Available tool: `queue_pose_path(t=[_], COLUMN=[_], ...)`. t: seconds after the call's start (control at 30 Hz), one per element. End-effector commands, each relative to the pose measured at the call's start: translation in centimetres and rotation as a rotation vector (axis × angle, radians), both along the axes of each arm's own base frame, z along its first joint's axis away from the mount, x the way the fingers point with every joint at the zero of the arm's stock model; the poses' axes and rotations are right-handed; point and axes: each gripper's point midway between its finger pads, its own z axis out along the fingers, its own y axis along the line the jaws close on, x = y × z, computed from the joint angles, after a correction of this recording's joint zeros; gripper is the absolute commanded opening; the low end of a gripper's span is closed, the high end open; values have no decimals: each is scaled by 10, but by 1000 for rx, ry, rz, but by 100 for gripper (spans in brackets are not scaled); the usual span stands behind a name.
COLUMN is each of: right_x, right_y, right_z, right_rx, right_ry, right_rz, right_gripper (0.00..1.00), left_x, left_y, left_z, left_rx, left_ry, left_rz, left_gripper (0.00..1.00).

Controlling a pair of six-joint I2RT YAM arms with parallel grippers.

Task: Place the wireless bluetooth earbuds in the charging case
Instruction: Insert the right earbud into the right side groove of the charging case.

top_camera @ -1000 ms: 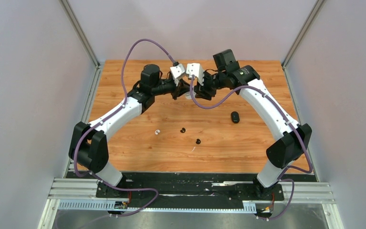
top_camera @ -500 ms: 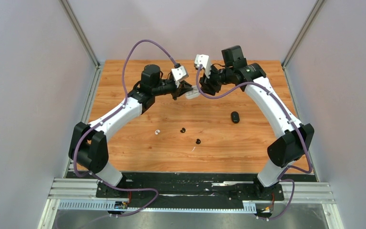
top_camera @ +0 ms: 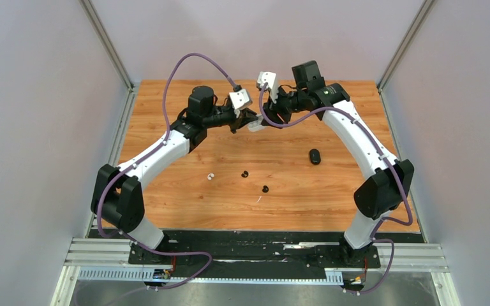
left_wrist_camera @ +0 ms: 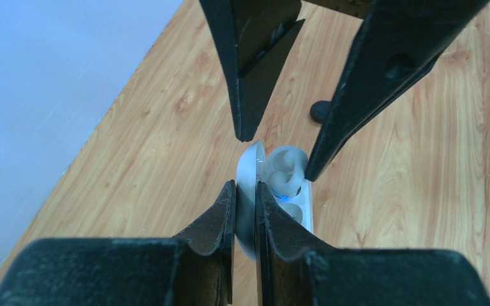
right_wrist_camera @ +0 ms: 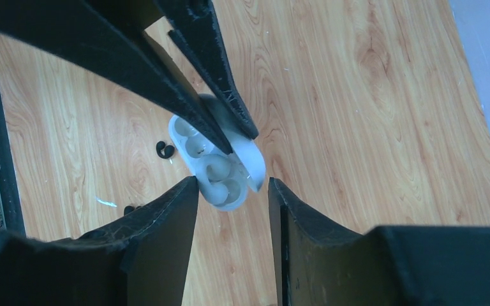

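Note:
My left gripper [left_wrist_camera: 245, 188] is shut on the lid of the open white charging case [left_wrist_camera: 250, 167] and holds it above the table. One white earbud [left_wrist_camera: 286, 167] sits in the case's far socket; the near socket is empty. My right gripper [right_wrist_camera: 233, 185] is open, its fingertips on either side of the case's bud end [right_wrist_camera: 220, 178]. In the top view the two grippers meet at the case [top_camera: 256, 125] at the table's back middle. A second white earbud [top_camera: 211, 176] and two black earbuds [top_camera: 244, 173] [top_camera: 265, 189] lie loose on the table.
A shut black oval case [top_camera: 314, 156] lies on the wooden table [top_camera: 166, 197] to the right of the middle. A tiny white scrap [top_camera: 259, 199] lies near the front. Grey walls stand at the left, right and back.
My right gripper has moved a little right and turned, then shifted slightly left. The left gripper and the case have stayed put.

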Motion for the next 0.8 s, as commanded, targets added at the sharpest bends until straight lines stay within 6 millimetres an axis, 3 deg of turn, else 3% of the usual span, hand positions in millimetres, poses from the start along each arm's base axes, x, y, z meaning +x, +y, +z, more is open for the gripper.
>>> queue_pose_path(t=[0.0, 0.33, 0.53, 0.77], right_x=[13, 17, -1, -17], right_y=[8, 5, 7, 8], right_z=[17, 11, 9, 36], right_rx=[43, 39, 56, 95], right_ry=[-36, -14, 29, -26], right_rz=[-26, -45, 26, 89], right_gripper=[44, 42, 47, 43], left_x=[-10, -12, -9, -7], left_y=[-1, 1, 1, 2], left_z=[22, 19, 19, 19], left_rx=[-20, 7, 10, 8], left_ry=[-88, -129, -135, -129], left_rz=[-37, -54, -46, -35], left_gripper=[0, 0, 0, 0])
